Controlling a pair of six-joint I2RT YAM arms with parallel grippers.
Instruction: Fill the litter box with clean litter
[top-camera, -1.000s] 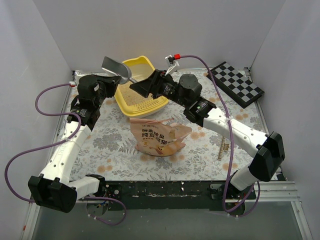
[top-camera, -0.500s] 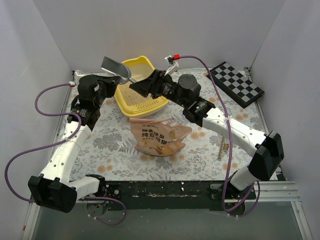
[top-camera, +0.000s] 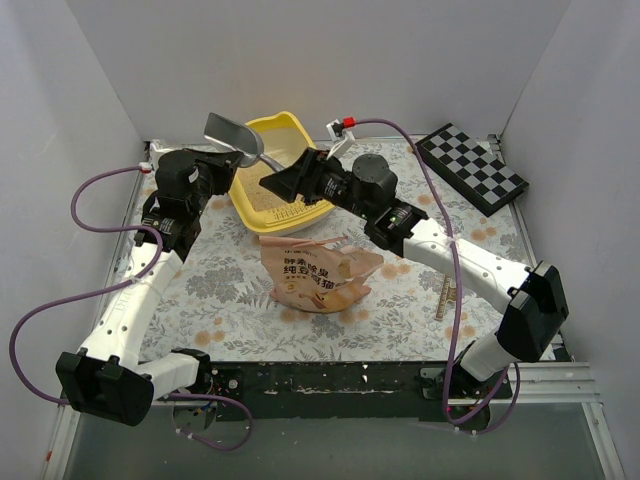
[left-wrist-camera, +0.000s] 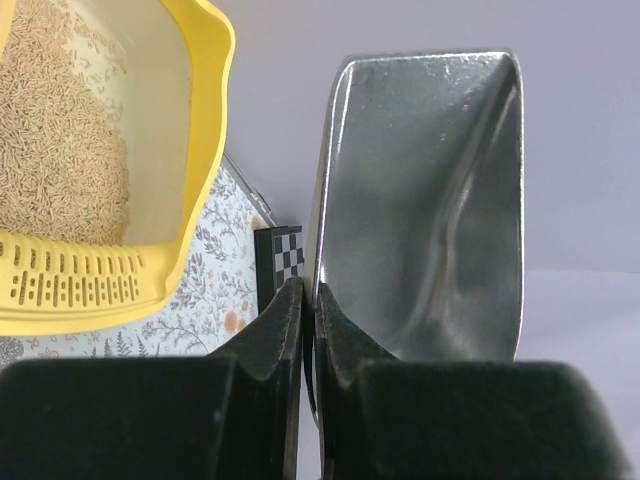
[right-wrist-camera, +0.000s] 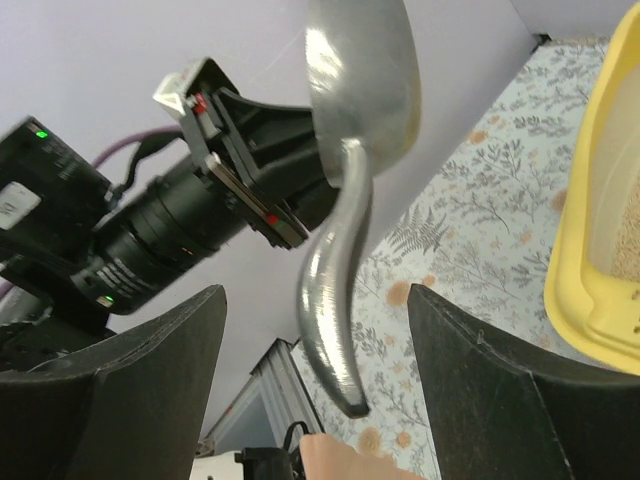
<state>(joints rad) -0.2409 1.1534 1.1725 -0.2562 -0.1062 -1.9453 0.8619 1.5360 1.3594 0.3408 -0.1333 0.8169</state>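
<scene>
Orange-pink crinkled bag (top-camera: 318, 272) stands upright on the floral bench (top-camera: 200, 290), nearest you, just in front of the litter box. Past it your two claws meet over the near-left part of the box.

Your left claw (left-wrist-camera: 310, 290) is clamped narrow on the silver scoop (left-wrist-camera: 420, 200), pinching one side edge, bowl held up in the air above the bench. The scoop bowl looks bare and shiny in the left wrist view.

Your right claw (right-wrist-camera: 315, 300) is spread wide, one finger on each side of the scoop's curved handle (right-wrist-camera: 335, 300), with clear gaps both sides, not touching it.

The litter box (top-camera: 285, 118) is yellow and sits on the bench at the back, left of centre, with its slotted ledge (left-wrist-camera: 70, 285) at the end facing the bag. Clean litter (left-wrist-camera: 60, 150) is pale beige grain covering the floor of the box.

A black-and-white checkered board (top-camera: 472, 167) sits far right, well apart from the box.
</scene>
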